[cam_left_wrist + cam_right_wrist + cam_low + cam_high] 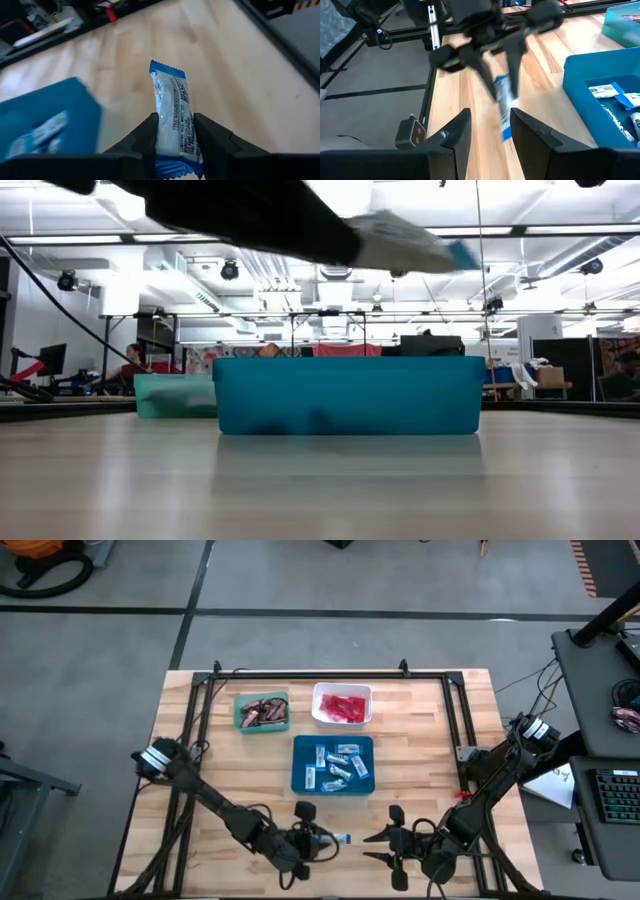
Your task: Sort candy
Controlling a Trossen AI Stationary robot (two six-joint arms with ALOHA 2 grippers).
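Observation:
My left gripper (318,838) is near the table's near edge, in front of the blue tray (333,764), and is shut on a blue-and-white candy bar (171,100). The low view shows that bar (410,242) high above the tabletop. My right gripper (385,845) is open just to the right of it, its fingers (457,131) touching nothing. The blue tray holds several blue-and-white bars (338,766). Dark brown bars lie in the green tray (262,712), and red packets lie in the white tray (342,705). My left gripper pinches the blue-and-white bar between its two fingers (150,132) on the half near one crimped end (176,142). The bar lies along the fingers, and its free end (167,69) sticks out well past the tips. It is lifted clear of the table, slanting down toward the right (502,107).
The three trays sit in the middle and far part of the table. A black frame rail (330,673) runs round the far edge and sides. Bare wood (420,780) lies right of the blue tray and between the two grippers.

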